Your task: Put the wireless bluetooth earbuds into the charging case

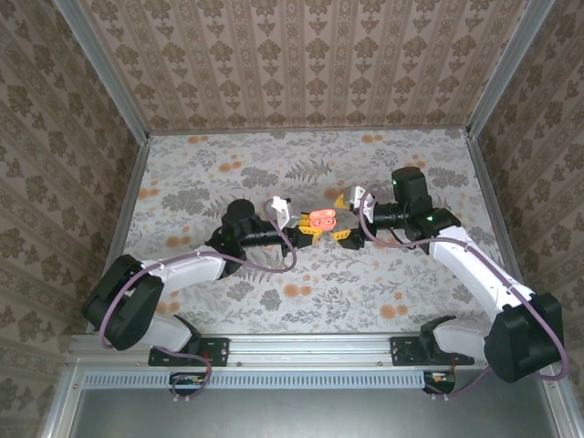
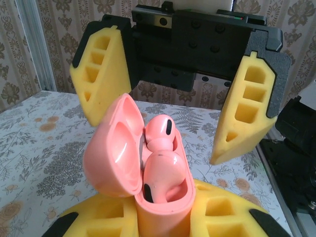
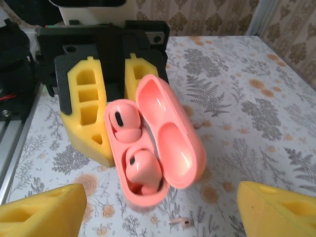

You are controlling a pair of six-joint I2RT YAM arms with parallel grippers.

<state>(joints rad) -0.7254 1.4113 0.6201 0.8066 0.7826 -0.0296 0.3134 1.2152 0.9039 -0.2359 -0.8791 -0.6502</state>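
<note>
Floral tabletop (image 1: 389, 167); left fingers (image 3: 85, 111) clamp charging case (image 3: 170, 140), earbuds (image 3: 126, 123) inside.

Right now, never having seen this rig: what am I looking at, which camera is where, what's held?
Two small robot arms are bolted to the near edge of a table with a floral-print top. The top view looks down from behind them, with the left arm and the right arm. The other two pictures come from a camera on each wrist, so the yellow foam fingers at the bottom are that arm's own jaws. The left arm's jaws are shut on the base of a pink charging case. Its lid is open, and both earbuds sit inside. The right arm's jaws are open, facing the case and holding nothing.
</note>
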